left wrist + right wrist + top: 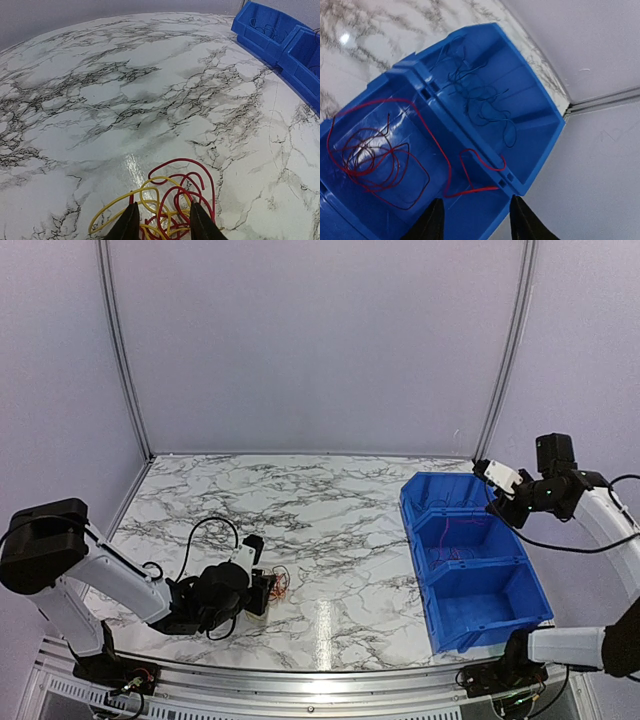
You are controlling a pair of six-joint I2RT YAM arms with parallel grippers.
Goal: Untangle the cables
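Observation:
The cables on the table are a small tangle of thin red [186, 160] and yellow [114, 203] wires, seen as a bundle [281, 582] at the front left of the marble table. My left gripper [163, 222] is open, low over the table, its fingers [129, 223] on either side of the tangle's near part. My right gripper [477, 220] is open and empty, held high [497, 478] above the blue bins. More red wires [370, 155] lie in the middle bin compartment, one strand draped over the divider [455, 122]. Dark blue wires [480, 100] lie in the far compartment.
A row of three joined blue bins [540, 592] stands along the table's right side; its near compartment [485, 595] holds no wires that I can see. White walls with metal rails close the back and sides. The bins' far corner shows in the left wrist view [280, 35].

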